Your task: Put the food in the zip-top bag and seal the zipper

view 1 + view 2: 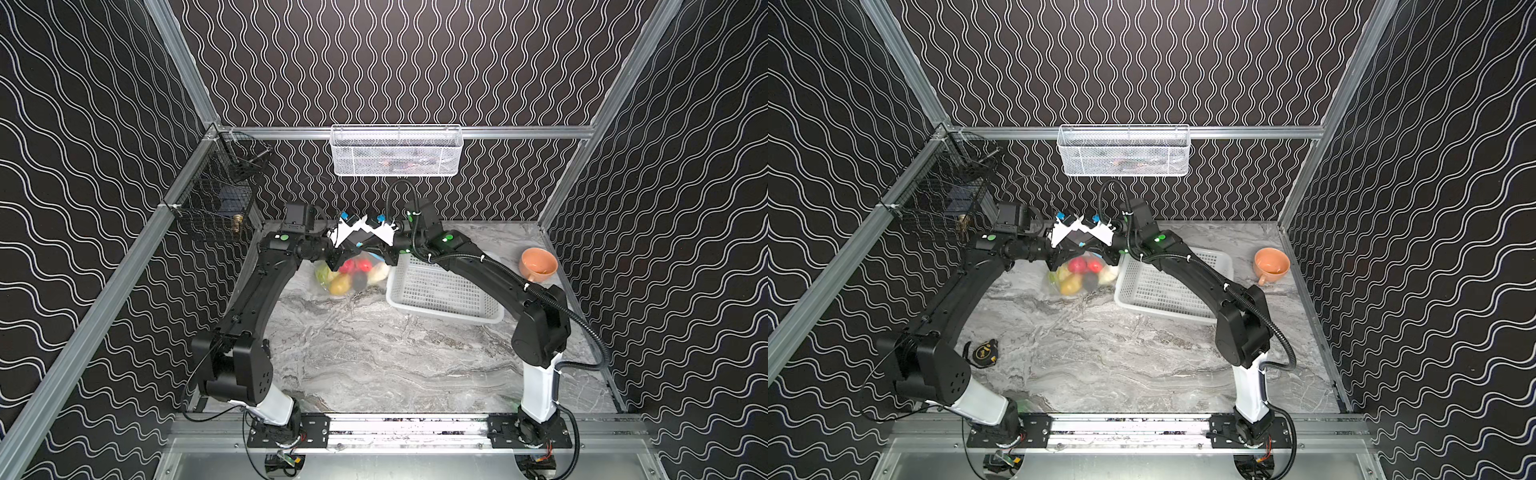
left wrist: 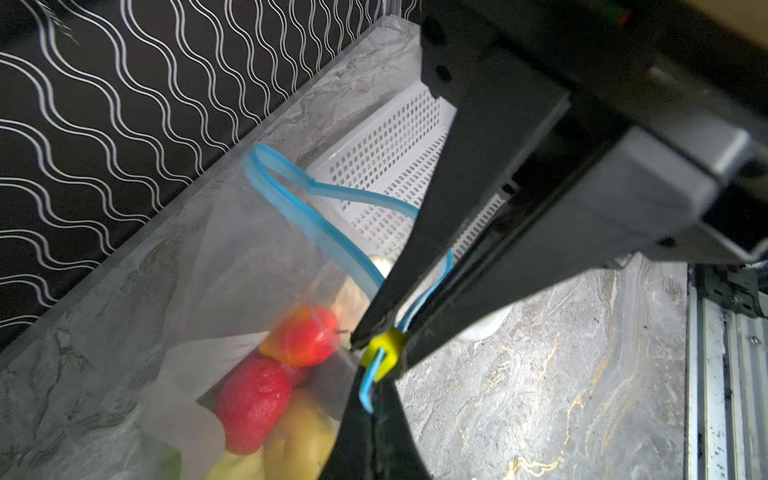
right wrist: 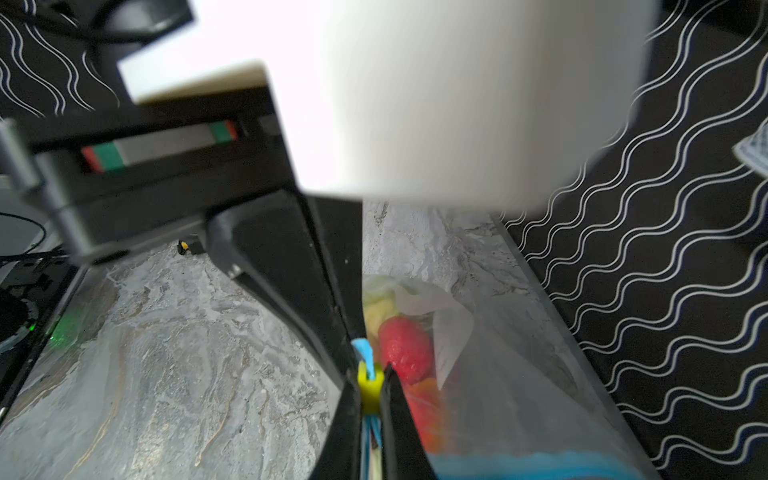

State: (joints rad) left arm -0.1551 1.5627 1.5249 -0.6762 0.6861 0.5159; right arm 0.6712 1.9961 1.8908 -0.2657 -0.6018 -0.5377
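Left gripper point(image 2: 371, 395) clamped on loose blue end of zipper point(image 2: 311, 218), just past yellow tab point(image 2: 384, 351) — acts as anchor so strip pulls taut. Right gripper point(image 3: 370, 378) pinched on tab itself, placed to drag it along strip. Both meet over bag point(image 2: 232, 266), holding its mouth up near back of table point(image 1: 374, 353), beside basket point(image 1: 440, 291). Food point(image 1: 351, 276) inside, slumped low. Mouth gapes in open loop — seal not yet made. Likely next: right pulls away from left.
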